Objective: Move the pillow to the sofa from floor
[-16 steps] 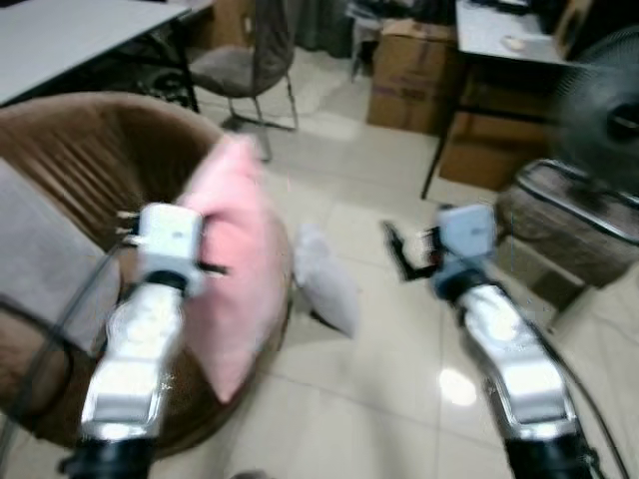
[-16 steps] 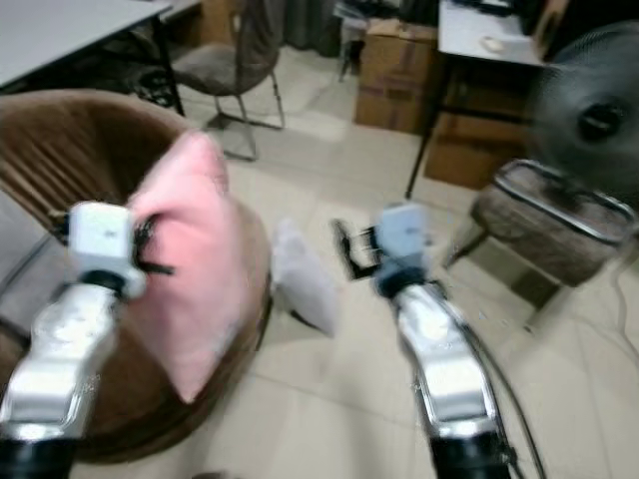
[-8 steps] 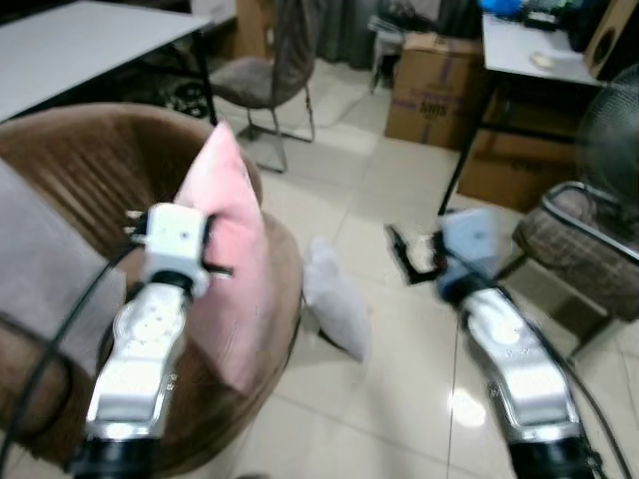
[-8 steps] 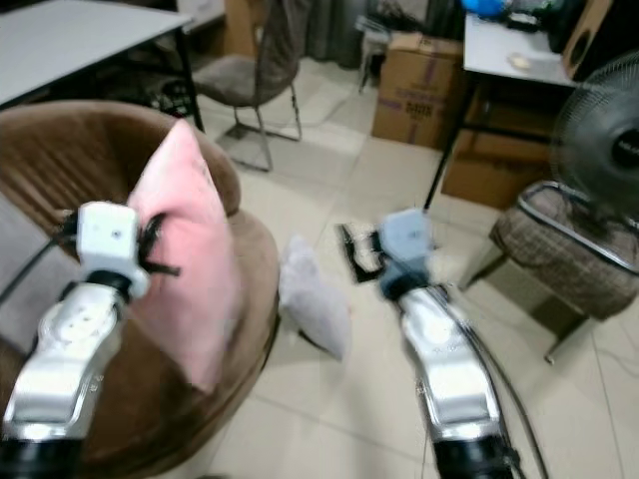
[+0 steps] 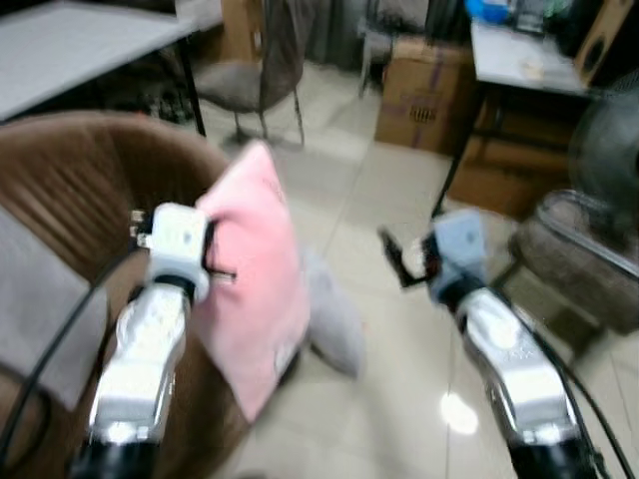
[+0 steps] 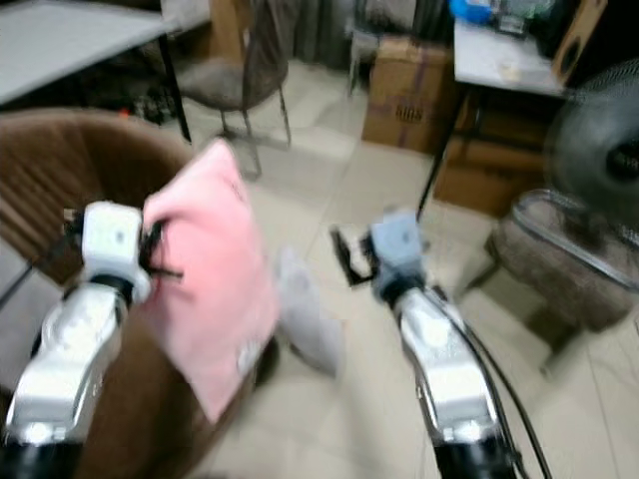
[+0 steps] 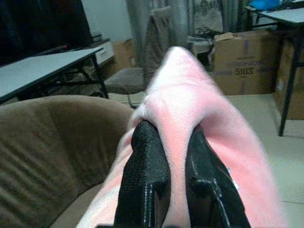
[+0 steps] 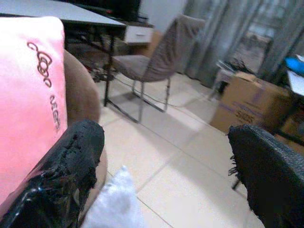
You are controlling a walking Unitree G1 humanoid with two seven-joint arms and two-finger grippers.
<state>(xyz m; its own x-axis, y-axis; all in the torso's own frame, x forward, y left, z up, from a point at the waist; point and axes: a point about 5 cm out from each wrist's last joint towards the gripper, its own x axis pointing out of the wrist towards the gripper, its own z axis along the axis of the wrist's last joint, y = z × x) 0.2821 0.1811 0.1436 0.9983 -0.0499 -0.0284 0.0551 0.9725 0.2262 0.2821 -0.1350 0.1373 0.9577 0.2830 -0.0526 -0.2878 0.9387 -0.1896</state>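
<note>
Three soft cushions are before me: the pink plush pillow [image 5: 255, 289] that I carry, a grey one on the sofa, and a pale grey-white cushion [image 5: 334, 324] lying on the tiled floor [image 5: 399, 399] just beside the sofa's edge. My left gripper [image 7: 173, 156] has its black fingers [image 7: 145, 171] pinched together on a fold of the pink pillow, which hangs upright and clear of the floor over the rim of the round brown velvet sofa [image 5: 90, 170]. Embroidered lettering runs down the pillow's face in my right wrist view. My right gripper [image 5: 404, 261] is held out over the open floor, well apart from the pillow, with its fingers [image 8: 71, 161] spread wide and nothing between them. Behind stand a grey chair [image 5: 250, 70], cardboard boxes [image 5: 424, 85] and a white tabletop [image 5: 70, 55]. By my judgement I am in the carrying step: the pillow is off the floor but not yet on the seat. The next move calls for bringing my left arm further in over the sofa's cushion, lowering until the pillow rests on it, then parting the fingers so it settles without sliding off the rim.
</note>
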